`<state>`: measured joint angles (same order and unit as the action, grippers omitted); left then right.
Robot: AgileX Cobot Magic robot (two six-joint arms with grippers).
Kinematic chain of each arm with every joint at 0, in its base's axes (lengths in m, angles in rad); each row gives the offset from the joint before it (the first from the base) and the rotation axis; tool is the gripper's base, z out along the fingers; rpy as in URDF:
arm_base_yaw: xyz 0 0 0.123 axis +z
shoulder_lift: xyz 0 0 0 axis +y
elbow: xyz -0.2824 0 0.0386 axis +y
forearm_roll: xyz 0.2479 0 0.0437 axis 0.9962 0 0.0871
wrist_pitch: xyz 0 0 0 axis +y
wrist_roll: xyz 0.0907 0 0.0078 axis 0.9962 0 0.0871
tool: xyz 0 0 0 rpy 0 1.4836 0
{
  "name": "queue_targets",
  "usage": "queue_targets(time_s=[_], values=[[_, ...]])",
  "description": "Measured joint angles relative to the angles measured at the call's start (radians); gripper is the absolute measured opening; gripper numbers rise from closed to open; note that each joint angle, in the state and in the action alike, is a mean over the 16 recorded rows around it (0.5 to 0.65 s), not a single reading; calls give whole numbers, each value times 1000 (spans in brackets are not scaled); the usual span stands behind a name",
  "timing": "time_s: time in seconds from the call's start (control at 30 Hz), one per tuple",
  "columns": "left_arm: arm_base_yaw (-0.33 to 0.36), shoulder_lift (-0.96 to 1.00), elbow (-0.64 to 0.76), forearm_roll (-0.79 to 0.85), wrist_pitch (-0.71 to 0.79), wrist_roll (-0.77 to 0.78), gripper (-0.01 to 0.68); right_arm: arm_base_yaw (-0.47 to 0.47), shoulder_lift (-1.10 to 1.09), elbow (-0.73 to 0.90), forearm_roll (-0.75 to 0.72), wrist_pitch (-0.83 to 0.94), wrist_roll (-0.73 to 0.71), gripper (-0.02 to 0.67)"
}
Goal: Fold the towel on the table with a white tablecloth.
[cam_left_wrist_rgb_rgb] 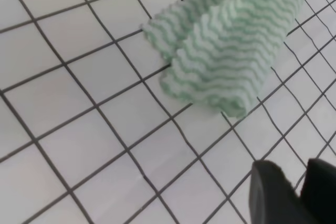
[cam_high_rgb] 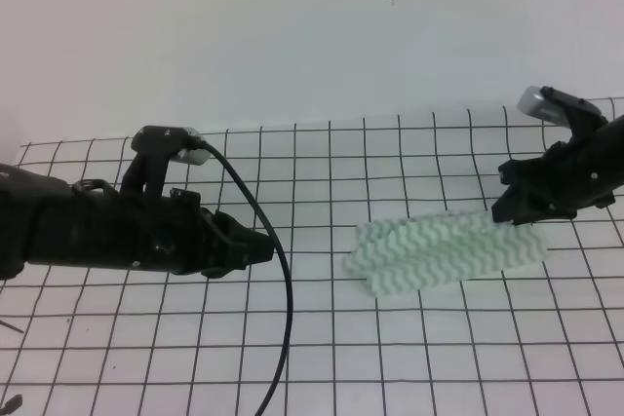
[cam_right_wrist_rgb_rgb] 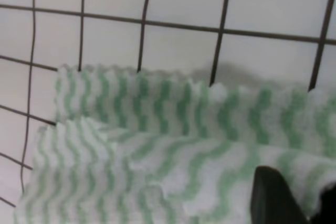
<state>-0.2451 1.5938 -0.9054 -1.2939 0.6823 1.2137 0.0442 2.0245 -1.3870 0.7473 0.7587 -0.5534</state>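
The towel (cam_high_rgb: pixel 444 250), mint-green and white with wavy stripes, lies folded into a long strip on the white tablecloth (cam_high_rgb: pixel 322 338) that covers the table. My right gripper (cam_high_rgb: pixel 507 209) is at the towel's far right end. In the right wrist view a fold of the towel (cam_right_wrist_rgb_rgb: pixel 157 145) sits between the dark fingers (cam_right_wrist_rgb_rgb: pixel 270 198), so this gripper is shut on it. My left gripper (cam_high_rgb: pixel 261 252) hovers left of the towel, apart from it, with its fingers (cam_left_wrist_rgb_rgb: pixel 270 195) close together and nothing held. The left wrist view shows the towel (cam_left_wrist_rgb_rgb: pixel 226 45) ahead of it.
A black cable (cam_high_rgb: pixel 278 299) hangs from the left arm down to the front edge. The gridded cloth (cam_left_wrist_rgb_rgb: pixel 79 103) stretches flat around the towel. A plain white wall (cam_high_rgb: pixel 292 36) rises behind the table.
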Motion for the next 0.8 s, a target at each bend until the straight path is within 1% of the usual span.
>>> queue_targets(time_s=[0.13,0.27,0.53,0.8], values=[[0,0,0,1,7,-4,137,-1,-38,0,-4,-16,-22,277],[0,0,0,1,12,-9,137,-4,-78,0,-15,-22,-47,313],[0,-1,0,1,17,-15,137,-2,-114,0,-54,-17,-169,316],[0,-1,0,3,21,-16,137,7,-56,-18,-105,-2,-280,314]])
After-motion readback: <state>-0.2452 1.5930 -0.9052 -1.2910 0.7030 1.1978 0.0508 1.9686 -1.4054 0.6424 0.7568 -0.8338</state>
